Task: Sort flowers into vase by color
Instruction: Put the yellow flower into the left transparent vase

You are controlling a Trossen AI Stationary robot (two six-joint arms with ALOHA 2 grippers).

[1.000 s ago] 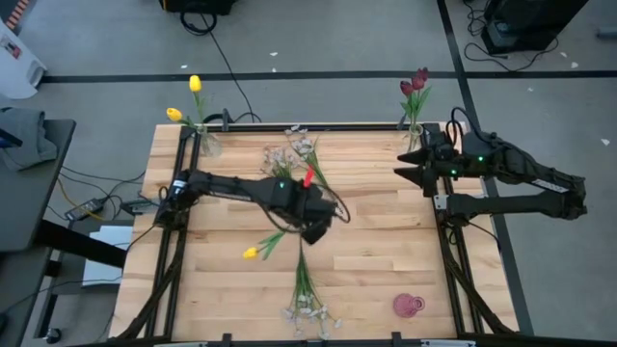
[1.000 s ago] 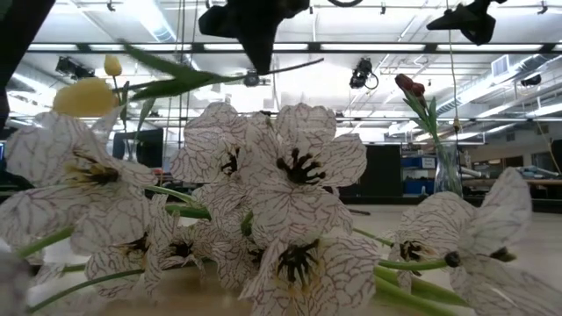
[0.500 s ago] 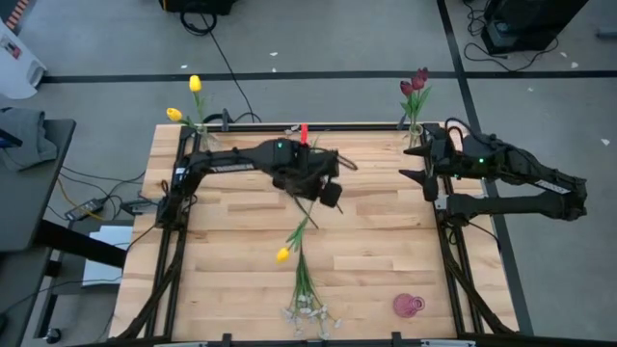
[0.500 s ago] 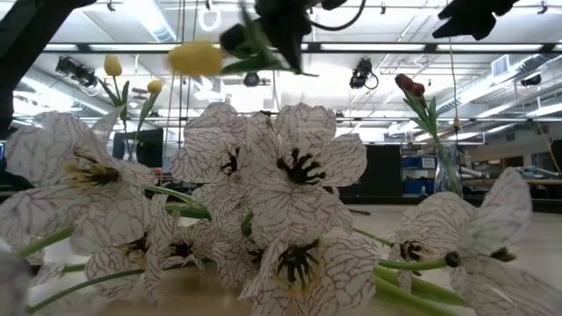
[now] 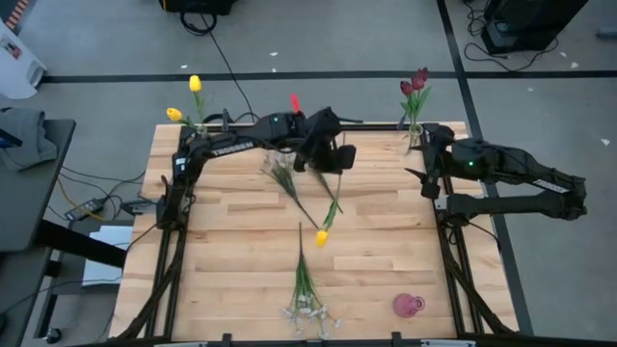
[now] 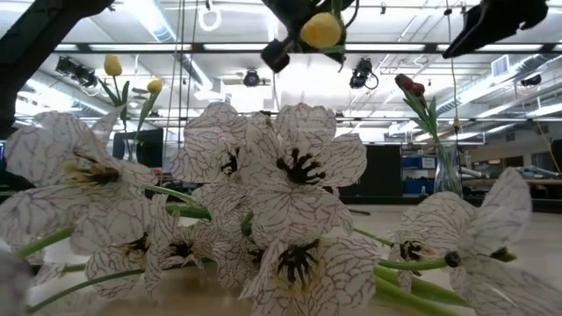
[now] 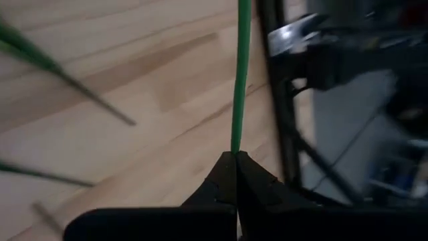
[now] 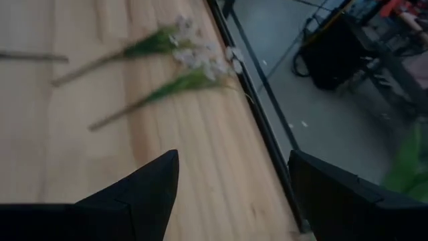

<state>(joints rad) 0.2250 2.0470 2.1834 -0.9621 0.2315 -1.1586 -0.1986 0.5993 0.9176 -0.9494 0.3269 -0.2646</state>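
The left gripper [image 5: 331, 166] was clamped shut on the stem of a yellow tulip [image 5: 321, 236], holding it above the desk [image 5: 386, 251]. The right gripper [image 5: 416, 164] hung wide open, holding nothing, near the far right corner.

The left gripper [image 5: 333, 159], clamped on a yellow tulip [image 5: 321, 236] stem, hangs over the table's [image 5: 386, 251] far middle. Bare wood lies to its right, up to the spread right gripper [image 5: 416, 160]. White sprays [image 5: 307, 299] block the near edge (another [image 5: 281, 172] lies beneath the arm).
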